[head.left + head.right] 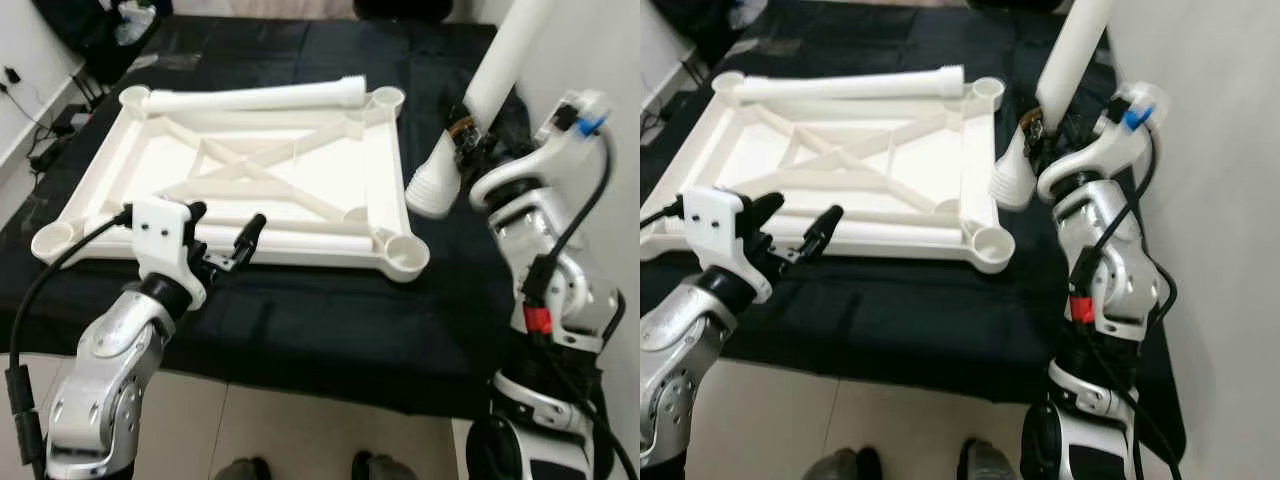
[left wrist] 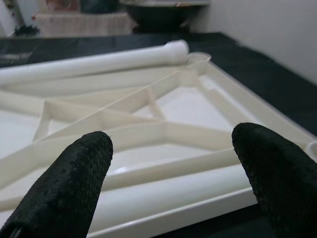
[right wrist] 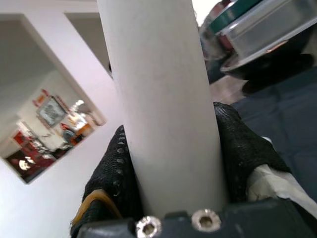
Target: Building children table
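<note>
Our right hand (image 1: 462,135) grips one white leg (image 1: 505,60) near its lower end beside the upturned tabletop (image 1: 290,165) on the black-covered counter (image 1: 300,320) — light, stiff, slippery plastic; left hand (image 1: 222,232) released.

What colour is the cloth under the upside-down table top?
Black. The cloth under the white table top shows best in the left eye view.

white tabletop (image 1: 240,170) upside down, two legs (image 1: 250,97) lying on it, third leg (image 1: 490,90) upright
</note>
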Available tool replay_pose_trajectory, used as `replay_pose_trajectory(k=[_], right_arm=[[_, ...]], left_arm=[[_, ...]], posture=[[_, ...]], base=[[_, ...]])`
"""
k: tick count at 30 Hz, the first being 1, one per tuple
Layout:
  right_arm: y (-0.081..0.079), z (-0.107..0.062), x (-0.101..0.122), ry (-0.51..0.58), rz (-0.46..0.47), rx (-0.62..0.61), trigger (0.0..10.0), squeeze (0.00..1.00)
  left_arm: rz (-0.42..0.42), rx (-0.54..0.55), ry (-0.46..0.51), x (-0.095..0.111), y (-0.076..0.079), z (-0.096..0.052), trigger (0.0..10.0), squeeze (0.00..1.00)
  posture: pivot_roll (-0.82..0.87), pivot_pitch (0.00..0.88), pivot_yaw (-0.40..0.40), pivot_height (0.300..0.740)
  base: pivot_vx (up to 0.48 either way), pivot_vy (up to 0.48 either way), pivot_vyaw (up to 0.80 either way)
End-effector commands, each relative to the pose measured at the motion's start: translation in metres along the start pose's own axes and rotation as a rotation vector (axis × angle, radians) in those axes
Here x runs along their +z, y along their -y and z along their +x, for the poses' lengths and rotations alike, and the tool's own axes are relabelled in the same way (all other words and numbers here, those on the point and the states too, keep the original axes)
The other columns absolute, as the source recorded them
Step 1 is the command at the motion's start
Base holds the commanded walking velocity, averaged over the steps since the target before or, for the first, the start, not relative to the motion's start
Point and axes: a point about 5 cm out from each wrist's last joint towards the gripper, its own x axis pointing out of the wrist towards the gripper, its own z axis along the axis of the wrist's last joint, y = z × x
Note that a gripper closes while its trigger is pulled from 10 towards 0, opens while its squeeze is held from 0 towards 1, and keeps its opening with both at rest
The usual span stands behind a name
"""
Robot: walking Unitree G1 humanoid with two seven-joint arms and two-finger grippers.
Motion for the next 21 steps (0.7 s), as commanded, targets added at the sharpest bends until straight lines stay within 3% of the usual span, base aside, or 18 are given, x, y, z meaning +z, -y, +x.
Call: replay_pose_trajectory(k=[1,4,7,8,9,14,15,17,18,20,21], right_arm=[[-0.003,-0.002,-0.004,-0.001,0.045,0.037,10.0,0.0],[-0.01,-0.003,-0.003,0.015,0.089,0.084,10.0,0.0],[-0.021,-0.006,-0.009,0.027,0.214,0.238,10.0,0.0],[-0.021,-0.006,-0.009,0.027,0.214,0.238,10.0,0.0],[-0.019,-0.007,-0.017,0.012,0.229,0.244,10.0,0.0],[-0.034,-0.008,-0.011,0.047,0.313,0.373,10.0,0.0],[-0.029,-0.006,-0.015,0.017,0.253,0.305,10.0,0.0],[-0.036,-0.005,-0.007,0.042,0.268,0.362,10.0,0.0],[-0.025,-0.004,-0.017,-0.002,0.201,0.275,10.0,0.0],[-0.028,-0.004,-0.014,0.011,0.211,0.3,10.0,0.0],[-0.028,-0.001,-0.014,0.018,0.232,0.303,10.0,0.0]], left_arm=[[-0.008,-0.017,0.002,-0.001,0.004,-0.001,10.0,0.0],[-0.026,-0.03,0.011,0.001,0.008,0.0,10.0,0.0],[-0.231,-0.052,0.076,0.009,0.0,0.006,10.0,0.0],[-0.231,-0.052,0.076,0.009,0.0,0.006,10.0,0.0],[-0.333,-0.066,0.18,0.023,-0.006,0.009,10.0,0.0],[-0.288,-0.138,0.255,0.045,-0.007,0.01,10.0,0.0],[-0.272,-0.083,0.263,0.049,-0.015,0.01,10.0,0.0],[-0.283,-0.068,0.273,0.055,-0.016,0.013,10.0,0.0],[-0.266,-0.024,0.252,0.049,-0.018,0.016,10.0,0.0],[-0.267,0.005,0.217,0.044,-0.02,0.018,10.0,0.0],[-0.343,-0.057,0.311,0.056,-0.016,0.017,10.0,0.0]], posture=[[-0.03,0.086,0.015,0.74],[-0.03,0.083,0.014,0.74],[-0.03,0.04,0.004,0.74],[-0.03,0.04,0.004,0.74],[-0.02,0.048,-0.003,0.74],[-0.02,0.031,-0.006,0.74],[-0.02,0.033,-0.002,0.74],[-0.02,0.022,-0.01,0.74],[-0.03,0.03,-0.014,0.74],[-0.02,0.0,-0.011,0.74],[-0.04,0.042,-0.015,0.74]], base=[[0.0,0.0,0.0],[0.0,0.0,0.0],[0.0,0.0,0.0],[0.0,0.0,0.0],[0.0,0.0,0.0],[0.0,0.0,0.0],[0.0,0.0,0.0],[0.0,0.0,0.0],[0.0,0.0,0.0],[0.0,0.0,0.0],[0.0,0.0,0.0]])
